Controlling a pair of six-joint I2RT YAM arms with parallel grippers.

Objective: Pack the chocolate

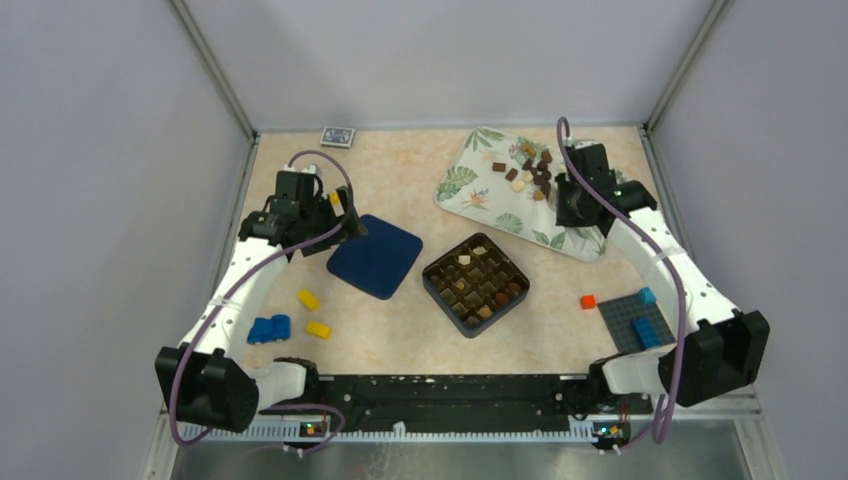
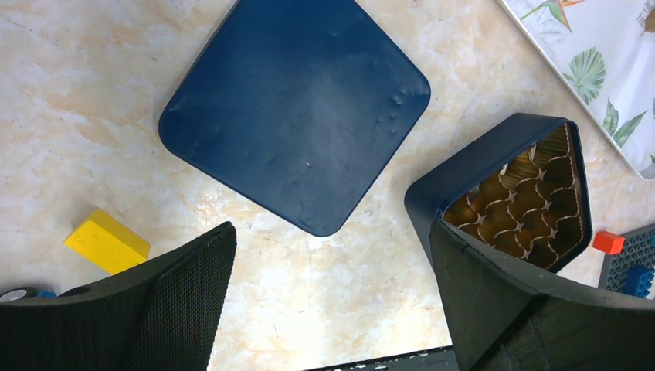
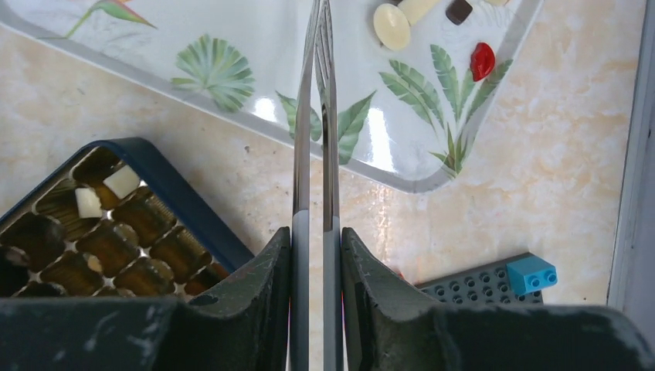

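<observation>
Loose chocolate [image 1: 535,170] lies heaped on the leaf-print tray [image 1: 480,190] at the back right. In the right wrist view a cream oval piece [image 3: 391,26] and a dark one [image 3: 459,9] show on the tray [image 3: 270,46]. The dark blue box [image 1: 476,285] holds a few pieces [image 1: 465,260] in its gold cups; two cream squares [image 3: 121,182] sit in the box [image 3: 178,201]. My right gripper [image 1: 572,200] [image 3: 317,232] is shut on metal tweezers [image 3: 330,139] that reach over the tray, their tips cut off by the frame edge. My left gripper [image 1: 343,218] [image 2: 332,232] hangs open over the lid's back left corner.
The blue lid [image 1: 375,256] [image 2: 297,108] lies flat left of the box [image 2: 432,193]. Yellow bricks [image 1: 308,298] and a blue toy car lie at the near left. A red brick [image 1: 588,301] and a grey baseplate [image 1: 632,322] sit at the near right. Walls enclose the table.
</observation>
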